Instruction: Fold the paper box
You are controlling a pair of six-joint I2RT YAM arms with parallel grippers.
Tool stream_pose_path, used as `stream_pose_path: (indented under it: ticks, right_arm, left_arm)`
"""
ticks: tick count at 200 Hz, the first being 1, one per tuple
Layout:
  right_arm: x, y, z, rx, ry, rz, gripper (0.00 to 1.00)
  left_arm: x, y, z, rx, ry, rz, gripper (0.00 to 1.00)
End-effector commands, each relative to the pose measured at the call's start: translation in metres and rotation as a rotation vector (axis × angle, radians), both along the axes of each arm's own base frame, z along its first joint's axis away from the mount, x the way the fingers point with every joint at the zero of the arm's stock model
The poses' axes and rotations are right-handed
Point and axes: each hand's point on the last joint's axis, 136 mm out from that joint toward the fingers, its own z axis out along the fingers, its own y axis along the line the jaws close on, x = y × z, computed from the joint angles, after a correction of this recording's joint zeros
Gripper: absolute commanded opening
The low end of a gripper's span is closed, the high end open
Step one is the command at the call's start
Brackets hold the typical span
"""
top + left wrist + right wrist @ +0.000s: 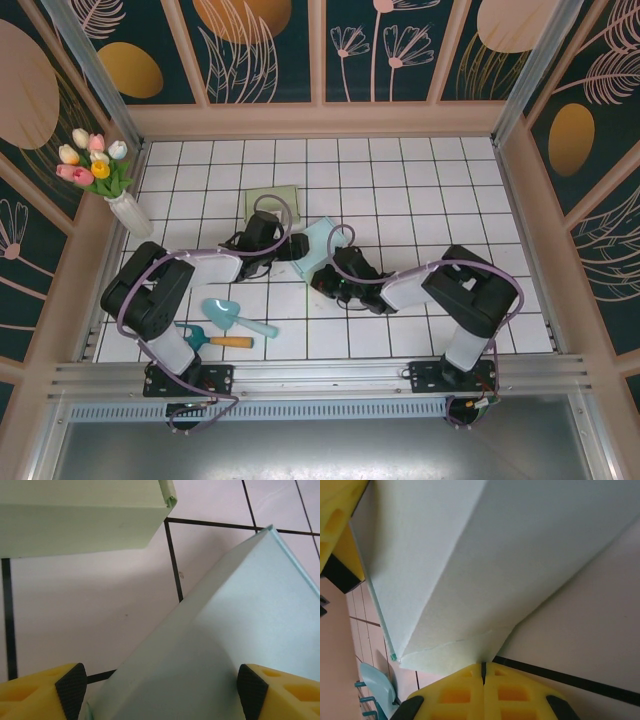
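The pale blue paper box [322, 238] lies partly folded on the white tiled table between my two arms. In the left wrist view one of its panels [240, 610] rises at a slant between the black pads [70, 687] of my left gripper [161, 687], which stands wide open around it without pinching. My left gripper [290, 245] reaches the box from the left. My right gripper [325, 278] comes from the lower right. Its yellow fingers are shut tight [483, 672], tips touching the box's lower creased flap [450, 650].
A folded green box [272, 197] lies just behind the blue one, close to the left gripper [80, 515]. A teal scoop [230, 318] and a small wooden-handled rake [215, 340] lie front left. A vase of tulips [125, 210] stands at the left wall.
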Motion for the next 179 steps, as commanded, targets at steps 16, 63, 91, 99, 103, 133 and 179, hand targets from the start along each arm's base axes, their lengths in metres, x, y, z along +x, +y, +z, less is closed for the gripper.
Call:
stream_pose_path:
  ticks: [16,63,91,99,103,133,179]
  right_arm:
    - [0.003,0.013,0.003,0.031,-0.008,0.016,0.00]
    - [0.009,0.008,0.007,0.028,-0.021,-0.008,0.00]
    - [0.015,0.006,0.011,0.011,-0.036,-0.023,0.00]
    - [0.016,0.004,0.011,0.004,-0.039,-0.029,0.00]
    - [0.016,0.003,0.011,-0.001,-0.043,-0.030,0.00]
    - [0.017,0.001,0.013,0.001,-0.048,-0.030,0.00]
    - [0.008,0.019,0.029,0.121,-0.041,0.028,0.00]
  left_arm:
    - [-0.011,-0.001,-0.014,-0.057,0.048,0.010,0.80]
    - [-0.031,-0.003,-0.016,-0.174,0.076,0.007,0.75]
    - [-0.043,-0.005,-0.001,-0.254,0.067,0.007,0.74]
    - [-0.045,-0.005,0.005,-0.267,0.058,0.003,0.74]
    - [-0.046,-0.006,0.007,-0.272,0.055,-0.001,0.74]
    - [-0.060,-0.021,0.022,-0.296,0.047,-0.044,0.74]
    - [-0.084,-0.048,0.016,-0.298,0.073,-0.084,0.72]
